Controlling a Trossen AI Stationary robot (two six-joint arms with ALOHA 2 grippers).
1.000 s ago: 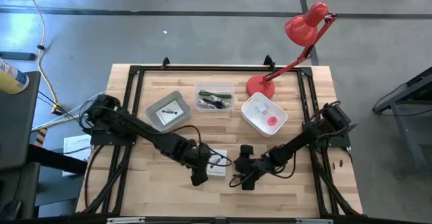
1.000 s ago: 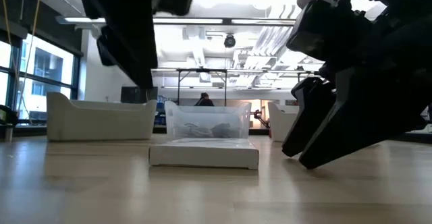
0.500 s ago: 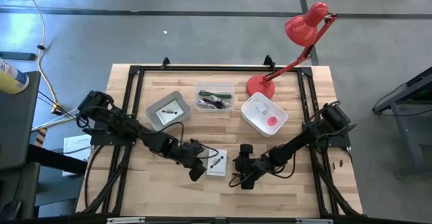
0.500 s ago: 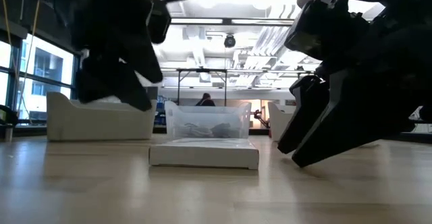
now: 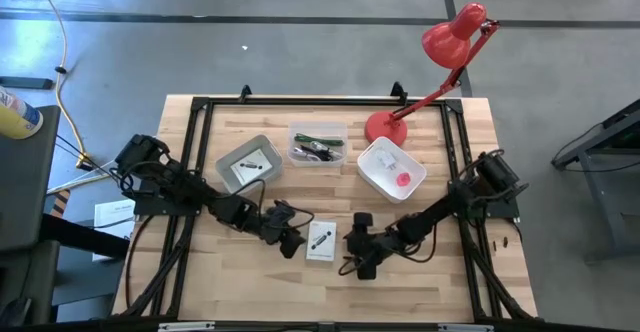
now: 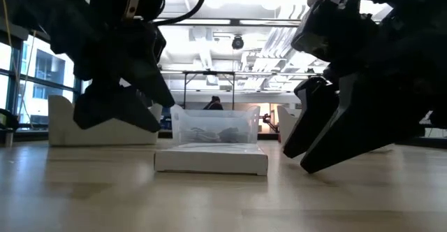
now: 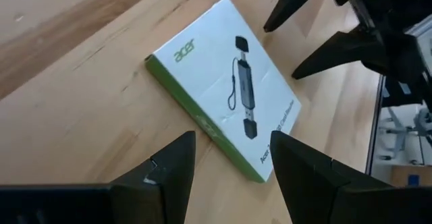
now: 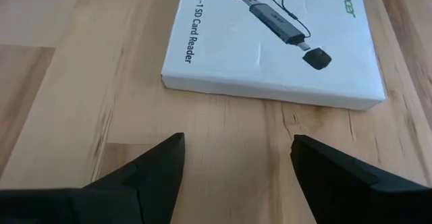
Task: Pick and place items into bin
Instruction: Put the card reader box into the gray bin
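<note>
Left claw [image 5: 291, 244] sits low over the table [image 5: 250, 277], fingers apart, empty. Flat white card [image 5: 320, 240] lies on the table between both claws. Right claw [image 5: 352, 257] just beside it, fingers apart, empty.

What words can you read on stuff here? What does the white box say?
"acer" in green, on a corner of the white box lying flat on the table.
"2-in-1 SD Card Reader" along the box's edge, clearest in the right wrist view; letters before it are cut off.
The other white card in the grey bin has dark print too small to read.
No other readable text.
</note>
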